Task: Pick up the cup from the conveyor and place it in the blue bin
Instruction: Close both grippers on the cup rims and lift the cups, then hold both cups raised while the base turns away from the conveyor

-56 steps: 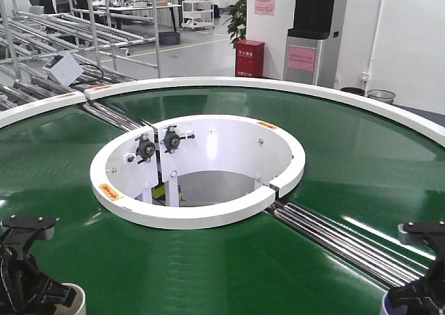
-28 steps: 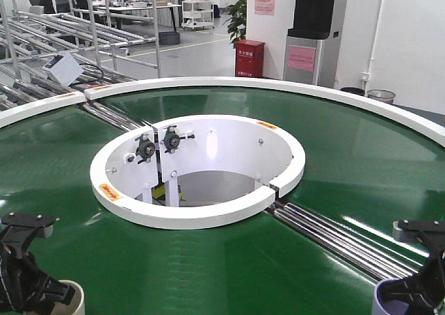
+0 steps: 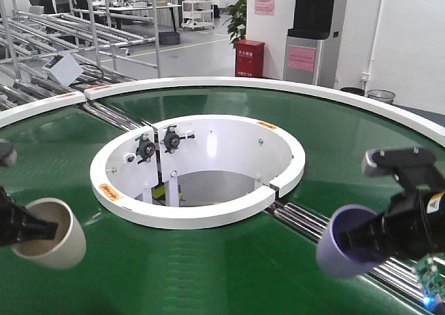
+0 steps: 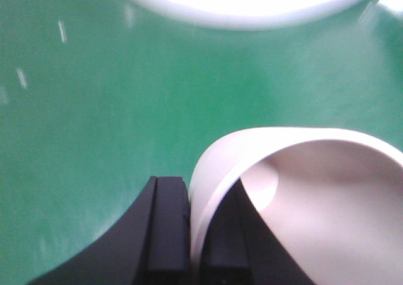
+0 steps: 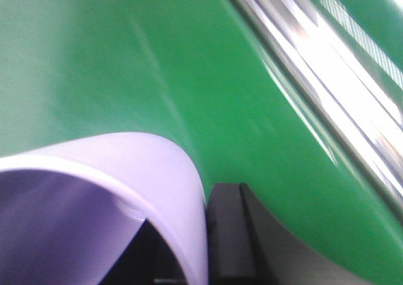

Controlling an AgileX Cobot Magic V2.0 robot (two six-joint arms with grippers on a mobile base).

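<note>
Exterior front-facing view: left jaws clenched on the rim of a cream cup (image 3: 50, 235), right jaws clenched on a purple cup (image 3: 345, 240); both cups tilted, held above the conveyor (image 3: 208, 273). Pick-up judged done; blue bin not in view, so placing remains.

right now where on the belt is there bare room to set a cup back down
Bare belt between the cream cup and purple cup, before the central ring; also between ring and outer rim. Crowded: right gripper over the steel rollers, left gripper at the left edge.
</note>
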